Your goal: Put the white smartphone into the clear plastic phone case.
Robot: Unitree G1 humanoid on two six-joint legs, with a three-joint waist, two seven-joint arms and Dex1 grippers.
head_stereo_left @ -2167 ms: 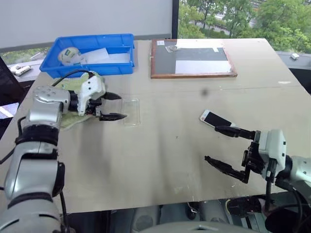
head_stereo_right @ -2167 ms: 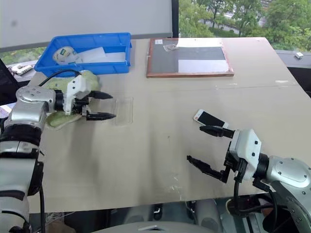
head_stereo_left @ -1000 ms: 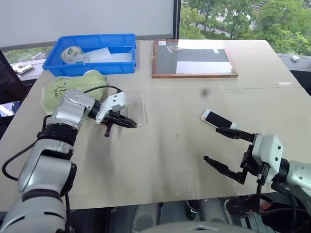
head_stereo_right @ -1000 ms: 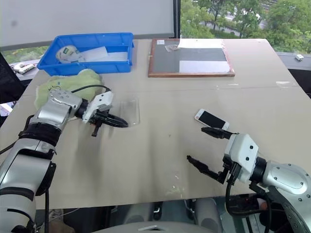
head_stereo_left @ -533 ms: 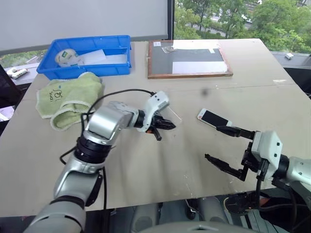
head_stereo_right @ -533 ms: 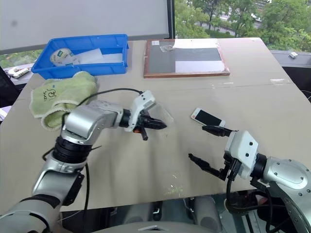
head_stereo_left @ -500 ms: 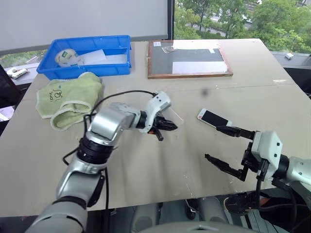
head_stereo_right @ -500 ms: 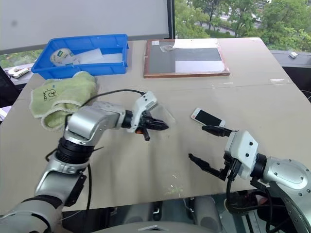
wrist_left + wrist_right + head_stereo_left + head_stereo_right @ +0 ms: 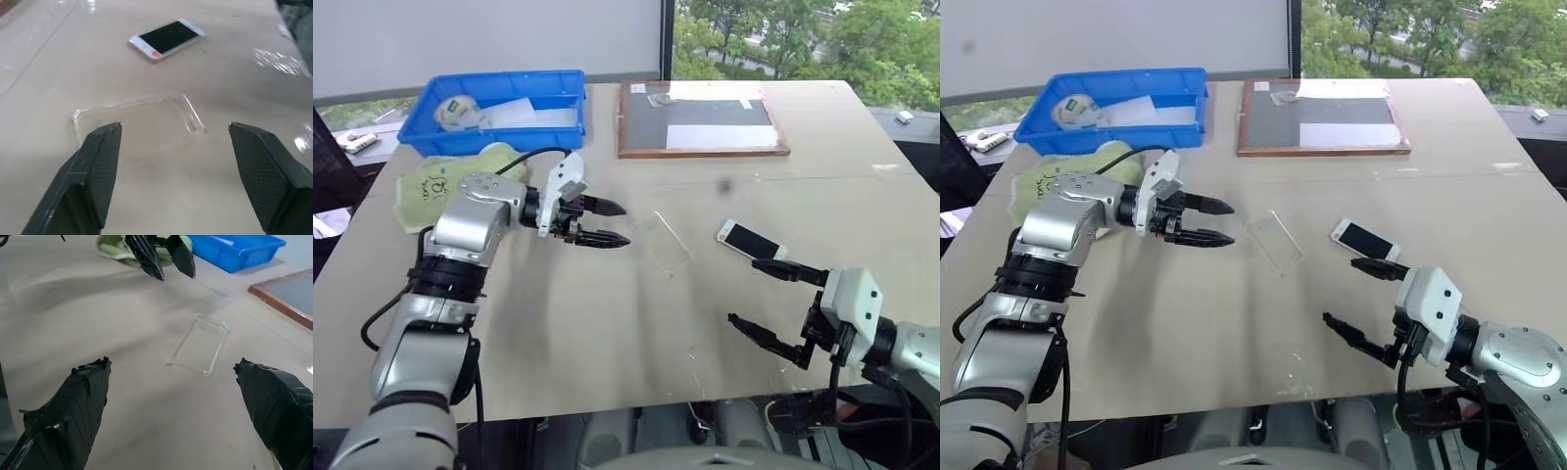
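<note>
The left arm reaches in from 8 o'clock, forearm nearly level above the table (image 9: pixel 607 333), elbow bent. Its gripper (image 9: pixel 607 223) points toward 3 o'clock with both black fingers spread apart and nothing between them; it hangs just short of the case (image 9: pixel 661 241). The case lies flat and empty near the table's centre, turned at a slant, its long side running from 10 to 4 o'clock. In the left wrist view the case (image 9: pixel 139 122) sits in front of the parted fingertips, clear of both.

The phone (image 9: pixel 751 241) lies screen-up at 3 o'clock of the case, near it but apart.

The right arm comes in low from 5 o'clock, at the table's near edge. Its gripper (image 9: pixel 769 304) points toward 9 o'clock with jaws wide and empty; the upper fingertip sits just beside the phone's near end.

A green towel (image 9: pixel 435 186) lies behind the left forearm.
</note>
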